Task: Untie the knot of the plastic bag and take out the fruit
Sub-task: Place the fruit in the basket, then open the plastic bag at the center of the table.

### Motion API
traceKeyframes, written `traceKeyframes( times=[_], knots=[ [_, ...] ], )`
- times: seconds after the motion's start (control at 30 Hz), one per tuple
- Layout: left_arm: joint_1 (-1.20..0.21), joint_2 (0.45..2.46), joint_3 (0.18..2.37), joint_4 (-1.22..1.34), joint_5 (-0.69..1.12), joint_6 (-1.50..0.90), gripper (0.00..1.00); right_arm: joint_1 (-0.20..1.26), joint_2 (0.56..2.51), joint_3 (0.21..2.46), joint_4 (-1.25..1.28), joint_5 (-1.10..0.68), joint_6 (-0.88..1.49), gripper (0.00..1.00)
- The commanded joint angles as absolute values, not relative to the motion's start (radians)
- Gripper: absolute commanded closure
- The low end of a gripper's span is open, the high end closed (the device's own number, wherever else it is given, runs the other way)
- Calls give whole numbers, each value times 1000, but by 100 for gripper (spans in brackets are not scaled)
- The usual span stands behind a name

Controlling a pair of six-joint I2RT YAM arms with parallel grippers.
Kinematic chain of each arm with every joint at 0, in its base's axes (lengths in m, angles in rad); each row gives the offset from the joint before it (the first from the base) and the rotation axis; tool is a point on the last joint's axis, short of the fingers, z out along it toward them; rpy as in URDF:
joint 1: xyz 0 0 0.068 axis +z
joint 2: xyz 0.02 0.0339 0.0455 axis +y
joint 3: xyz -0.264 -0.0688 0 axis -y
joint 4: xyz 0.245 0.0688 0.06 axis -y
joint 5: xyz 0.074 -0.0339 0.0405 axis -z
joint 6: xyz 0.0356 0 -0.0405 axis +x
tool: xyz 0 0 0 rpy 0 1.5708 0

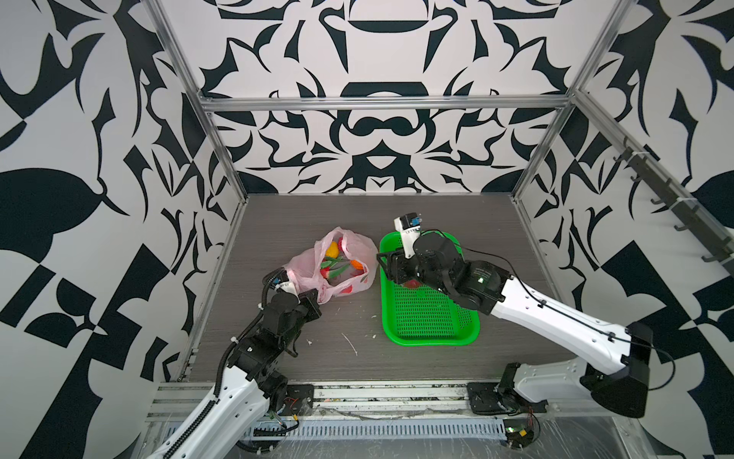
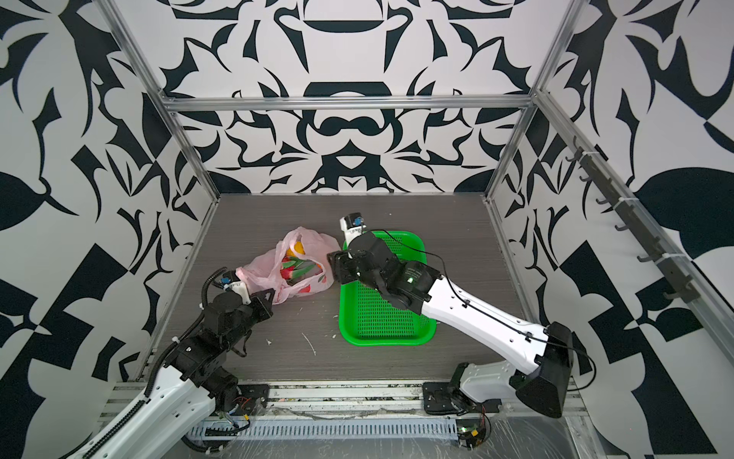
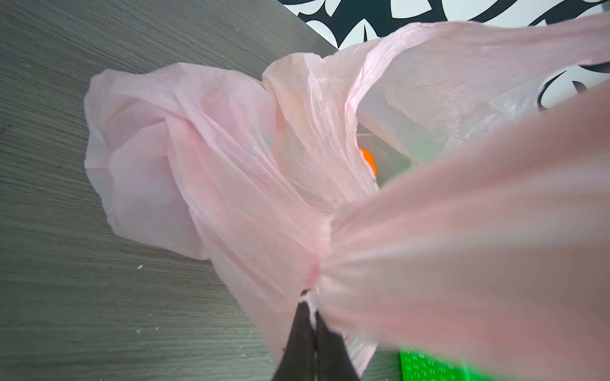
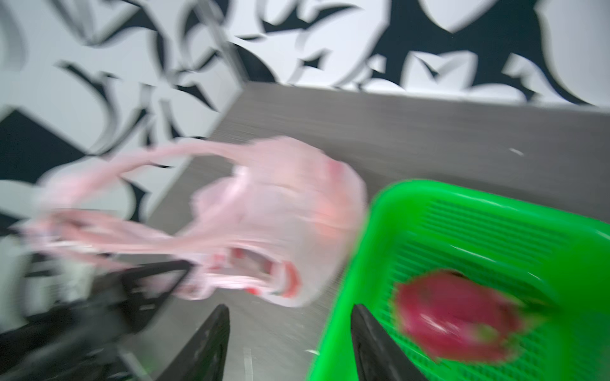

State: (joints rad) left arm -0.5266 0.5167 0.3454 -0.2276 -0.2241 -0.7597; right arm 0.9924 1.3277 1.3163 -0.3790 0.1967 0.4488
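Note:
The pink plastic bag [image 1: 306, 266] lies on the table with its mouth gaping, and no knot shows in any view. Inside it I see fruit: a yellow-orange ball [image 1: 332, 249], an orange ball [image 1: 356, 263] and a dragon fruit [image 1: 331, 271]. My left gripper [image 1: 316, 296] is shut on a bunched fold of the bag [image 3: 317, 264] at its near edge. My right gripper [image 4: 291, 308] hangs open and empty over the left rim of the green basket [image 4: 363, 247], just right of the bag. Another dragon fruit [image 4: 455, 316] lies in the basket.
The green perforated basket [image 1: 431, 337] stands right of centre, and the right arm [image 1: 556, 318] crosses above it. Metal frame rails and patterned walls close in three sides. Small white scraps [image 1: 349, 343] lie on the grey table near the front.

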Motion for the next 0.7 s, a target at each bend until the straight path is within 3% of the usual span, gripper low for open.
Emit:
traceKeyframes(
  times=[0.0,0.33,0.67],
  knots=[
    [-529,503,349,-233,-247,-767,100,1070,1409,1438,-446,145,332,45],
    [-529,481,338,-250,-243,-788,100,1134,1648,1517,-341,60,377,53],
    [-529,425,302,-267,-231,-806,100,1132,1867,1645,-353,302,436,59]
  ],
)
